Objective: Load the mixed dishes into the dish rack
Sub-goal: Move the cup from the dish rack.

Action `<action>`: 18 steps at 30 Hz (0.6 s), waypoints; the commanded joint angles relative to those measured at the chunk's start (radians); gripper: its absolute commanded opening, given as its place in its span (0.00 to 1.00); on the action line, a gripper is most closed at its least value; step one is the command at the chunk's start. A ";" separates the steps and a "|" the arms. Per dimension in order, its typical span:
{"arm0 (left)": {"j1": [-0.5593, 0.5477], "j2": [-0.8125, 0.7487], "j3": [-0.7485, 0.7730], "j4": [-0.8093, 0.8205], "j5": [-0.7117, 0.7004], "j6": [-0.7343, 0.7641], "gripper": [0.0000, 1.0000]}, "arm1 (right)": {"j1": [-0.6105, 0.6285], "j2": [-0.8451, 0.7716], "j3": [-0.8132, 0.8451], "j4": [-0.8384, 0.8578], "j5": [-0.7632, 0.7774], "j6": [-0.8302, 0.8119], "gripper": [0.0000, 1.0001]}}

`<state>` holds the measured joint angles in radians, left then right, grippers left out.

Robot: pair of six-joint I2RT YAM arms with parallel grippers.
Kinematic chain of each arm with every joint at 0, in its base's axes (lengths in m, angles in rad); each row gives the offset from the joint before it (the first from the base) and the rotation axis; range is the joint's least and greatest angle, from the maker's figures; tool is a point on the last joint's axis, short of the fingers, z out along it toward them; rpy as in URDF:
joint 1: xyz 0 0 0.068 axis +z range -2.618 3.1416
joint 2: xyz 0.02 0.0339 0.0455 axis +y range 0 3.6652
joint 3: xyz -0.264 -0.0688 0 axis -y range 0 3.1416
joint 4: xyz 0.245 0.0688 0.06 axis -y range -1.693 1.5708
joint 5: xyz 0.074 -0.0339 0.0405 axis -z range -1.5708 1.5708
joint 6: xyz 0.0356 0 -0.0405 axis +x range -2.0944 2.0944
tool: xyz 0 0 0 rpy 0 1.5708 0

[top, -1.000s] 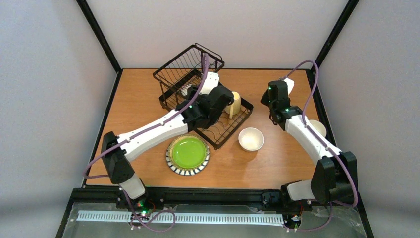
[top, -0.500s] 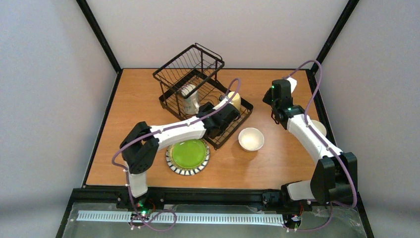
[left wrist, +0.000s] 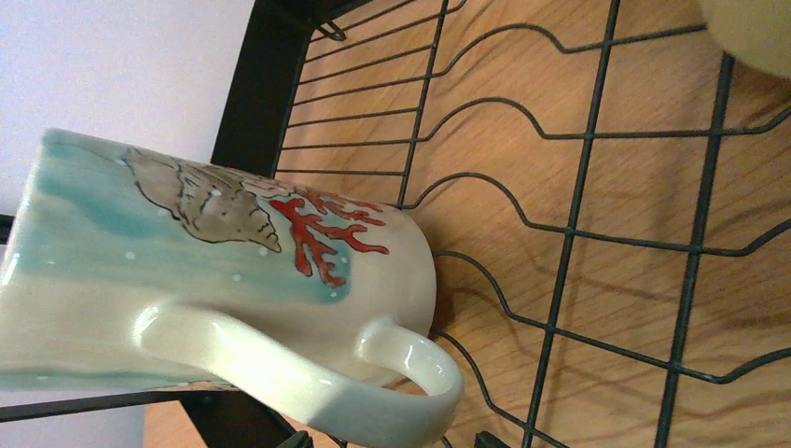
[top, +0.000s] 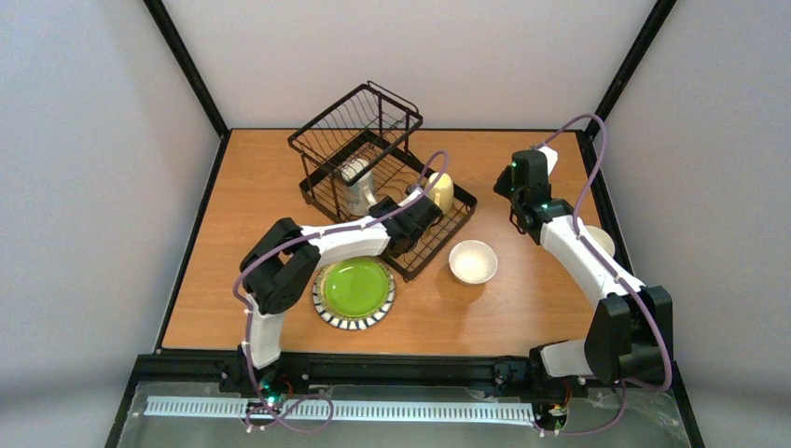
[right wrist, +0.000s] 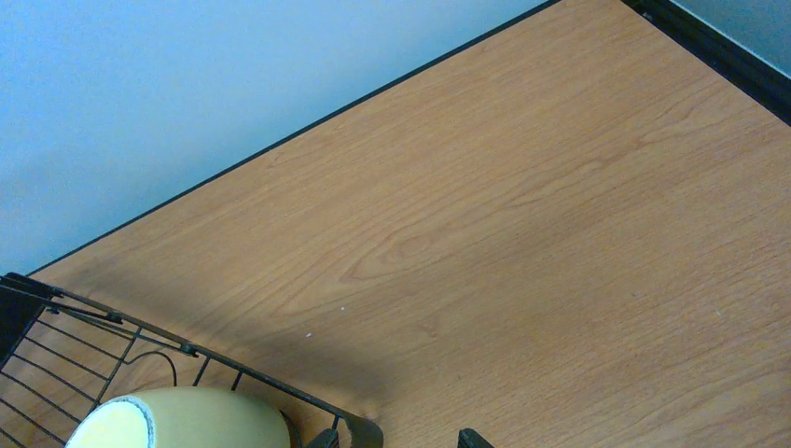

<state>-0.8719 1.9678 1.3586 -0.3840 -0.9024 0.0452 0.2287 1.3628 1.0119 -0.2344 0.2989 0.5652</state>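
Two mugs stand in the dish rack (top: 446, 231); the plate and bowls lie outside it.
Top view: the left end effector (top: 422, 205) hangs open over the rack's base, empty, between a shell-painted mug (top: 357, 191) and a cream mug (top: 440, 191). The right end effector (top: 511, 191) waits right of the rack, jaws apart and empty. The green plate (top: 353, 289) and a white bowl (top: 472, 261) sit on the tabletop (top: 242, 177) just in front of the rack. Left wrist: the painted mug rests on the rack's wires, untouched. Right wrist: the cream mug stands inside the rack's corner.
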 commanded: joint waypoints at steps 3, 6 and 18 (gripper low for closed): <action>0.024 0.020 -0.024 0.093 -0.008 0.042 0.98 | -0.008 0.009 -0.019 0.016 -0.009 0.009 0.73; 0.025 0.027 -0.031 0.126 -0.032 0.062 0.98 | -0.008 0.011 -0.022 0.020 -0.010 0.009 0.73; 0.034 0.058 -0.016 0.146 -0.059 0.081 0.97 | -0.009 0.013 -0.032 0.028 -0.014 0.004 0.73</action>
<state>-0.8490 2.0041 1.3285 -0.2531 -0.9421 0.1101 0.2287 1.3632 0.9955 -0.2195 0.2863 0.5655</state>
